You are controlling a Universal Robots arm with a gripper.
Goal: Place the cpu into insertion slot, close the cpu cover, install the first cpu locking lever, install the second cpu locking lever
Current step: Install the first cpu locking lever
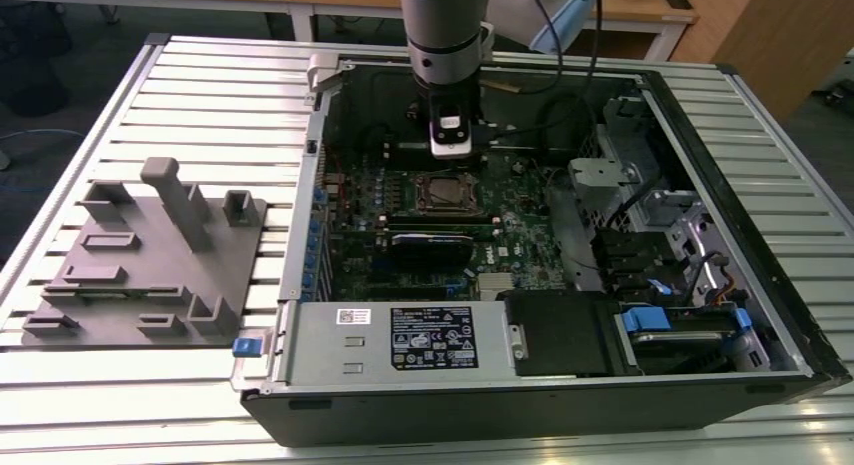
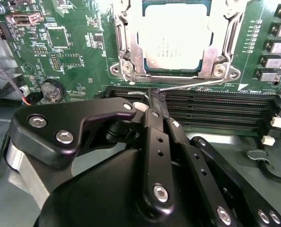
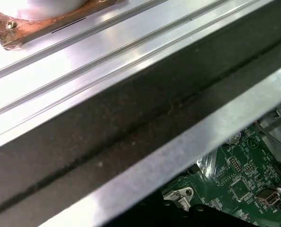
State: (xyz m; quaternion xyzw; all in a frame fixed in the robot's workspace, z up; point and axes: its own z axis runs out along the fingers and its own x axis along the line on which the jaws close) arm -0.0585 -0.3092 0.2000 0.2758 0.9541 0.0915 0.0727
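The cpu (image 2: 175, 40), a dull silver square, lies in the insertion slot (image 1: 447, 193) on the green board. The cpu cover (image 2: 125, 42), a silver frame with a cut-out centre, lies flat over the chip's edges. A thin wire locking lever (image 2: 192, 85) runs along the socket's edge nearest the gripper, just above the black memory slots. My gripper (image 2: 157, 96) is shut, and its joined black fingertips (image 2: 155, 101) touch that lever at its hooked end. In the exterior view the gripper (image 1: 451, 153) hangs inside the open computer case just behind the socket.
Black memory slots (image 2: 216, 106) lie under the fingertips. The case wall (image 3: 131, 118) and slatted table (image 3: 60, 71) run close behind the arm. A labelled grey power box (image 1: 400, 337) sits at the case front, drive cages (image 1: 667, 245) at the exterior view's right, and a grey fixture plate (image 1: 147, 265) at its left.
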